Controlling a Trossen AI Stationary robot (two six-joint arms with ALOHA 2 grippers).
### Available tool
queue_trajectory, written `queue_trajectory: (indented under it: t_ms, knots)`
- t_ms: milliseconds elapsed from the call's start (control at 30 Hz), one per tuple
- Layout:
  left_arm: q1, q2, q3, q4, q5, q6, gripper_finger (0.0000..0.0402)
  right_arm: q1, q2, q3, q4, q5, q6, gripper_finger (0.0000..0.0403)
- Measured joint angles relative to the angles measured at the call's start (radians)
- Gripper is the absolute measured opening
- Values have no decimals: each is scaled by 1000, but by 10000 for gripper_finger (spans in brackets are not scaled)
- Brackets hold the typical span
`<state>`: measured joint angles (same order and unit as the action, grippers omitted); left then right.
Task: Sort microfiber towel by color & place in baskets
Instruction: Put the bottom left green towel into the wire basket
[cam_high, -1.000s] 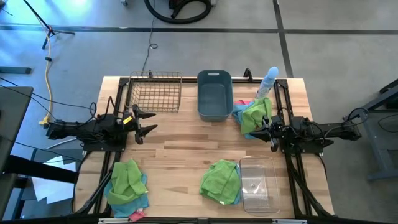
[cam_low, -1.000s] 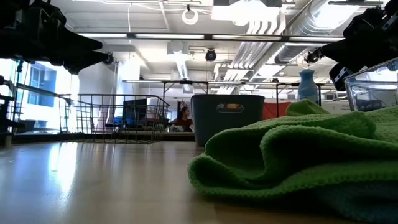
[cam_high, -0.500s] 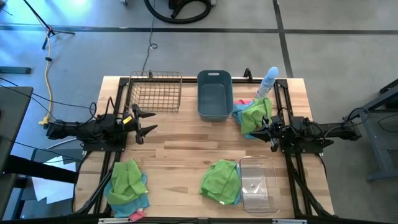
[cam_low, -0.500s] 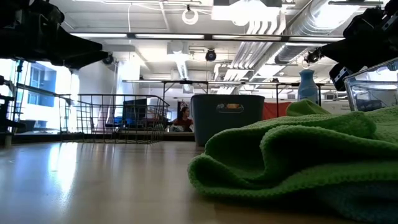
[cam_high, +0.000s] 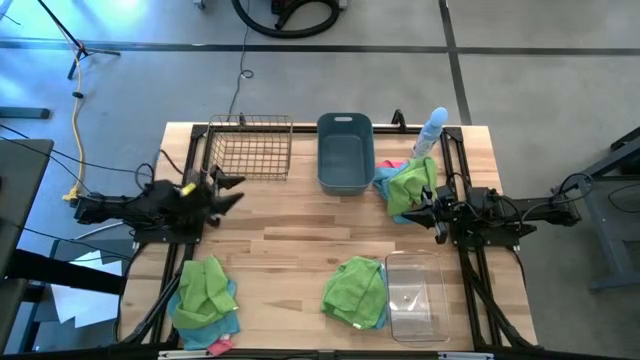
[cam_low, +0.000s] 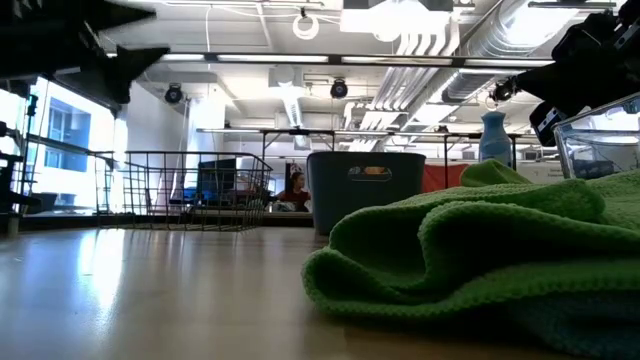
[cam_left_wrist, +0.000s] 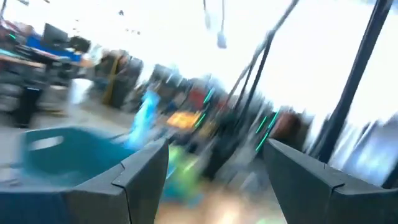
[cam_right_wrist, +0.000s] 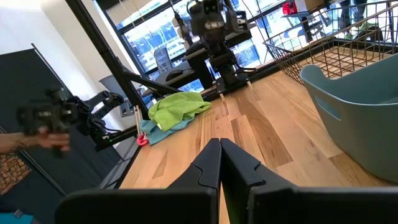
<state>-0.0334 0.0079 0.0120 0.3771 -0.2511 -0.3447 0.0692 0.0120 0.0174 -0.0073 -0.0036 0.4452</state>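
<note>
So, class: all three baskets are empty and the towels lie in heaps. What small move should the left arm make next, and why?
Probably lower the open left gripper onto the towel heap at its corner: it holds nothing, and that heap is nearest.

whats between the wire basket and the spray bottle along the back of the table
The grey-blue tub stands between the wire basket and the spray bottle, with nothing visible in it. The high view shows this; the low view shows the same order.

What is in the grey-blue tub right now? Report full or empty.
Empty. From above, the grey-blue tub shows only its bare floor, with no towels inside; the nearest towel pile lies on the table beside it.
</note>
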Motion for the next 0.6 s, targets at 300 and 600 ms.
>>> queue_trajectory:
  t_ms: [300, 600]
  knots:
    - [2, -1, 1, 258, -207, 27, 250, 0, 0, 0, 0, 0, 0, 0]
    - [2, -1, 1, 240, -200, -163, 250, 0, 0, 0, 0, 0, 0, 0]
